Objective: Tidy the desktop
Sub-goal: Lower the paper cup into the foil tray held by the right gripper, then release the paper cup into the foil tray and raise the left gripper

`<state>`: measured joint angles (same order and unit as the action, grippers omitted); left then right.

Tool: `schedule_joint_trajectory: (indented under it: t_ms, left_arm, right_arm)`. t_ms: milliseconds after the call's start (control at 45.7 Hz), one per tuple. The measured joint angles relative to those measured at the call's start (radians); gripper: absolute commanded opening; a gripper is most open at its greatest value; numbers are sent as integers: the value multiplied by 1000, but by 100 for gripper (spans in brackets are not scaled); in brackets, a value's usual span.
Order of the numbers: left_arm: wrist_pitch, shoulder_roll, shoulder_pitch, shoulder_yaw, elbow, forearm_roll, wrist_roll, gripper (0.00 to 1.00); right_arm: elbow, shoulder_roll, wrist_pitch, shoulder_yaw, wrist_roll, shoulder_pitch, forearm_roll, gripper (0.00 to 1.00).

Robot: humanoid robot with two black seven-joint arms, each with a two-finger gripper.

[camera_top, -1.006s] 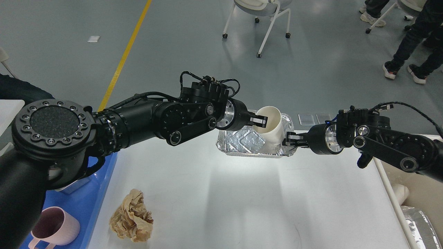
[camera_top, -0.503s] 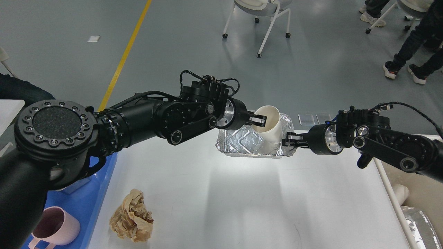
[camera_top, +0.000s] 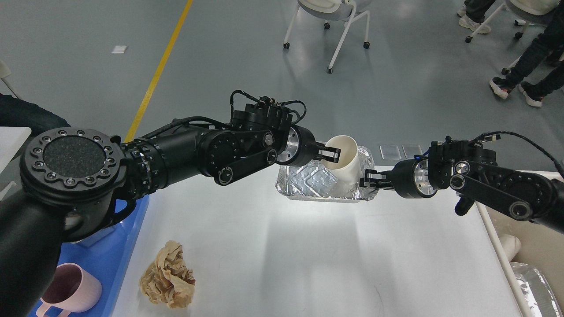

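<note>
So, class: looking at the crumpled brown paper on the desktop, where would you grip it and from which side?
Probably from straight above, pinching across the upper folds of the paper. It lies as a loose, uneven wad flat on the desktop, with no handle or rim, and bare surface around it leaves room for fingers to close from either side. The raised creases should crush and hold.

Sharp, evenly lit view (wide-angle bending at edges), desktop (camera_top: 308,246) glaring white.
</note>
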<state>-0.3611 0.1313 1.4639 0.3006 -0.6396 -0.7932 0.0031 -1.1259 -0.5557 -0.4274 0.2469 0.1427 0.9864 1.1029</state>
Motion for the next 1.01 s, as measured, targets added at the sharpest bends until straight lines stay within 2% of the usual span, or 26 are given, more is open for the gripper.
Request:
schedule_joint_trajectory:
  t_ms: [700, 1006]
  left_arm:
    - [-1, 2, 11, 6, 4, 0, 1, 97]
    - [11, 37, -1, 1, 89, 0, 9, 97]
  right_arm:
    - [0, 10, 1, 0, 0, 0, 0, 0]
    - [0, 18, 2, -1, 0, 0, 0, 0]
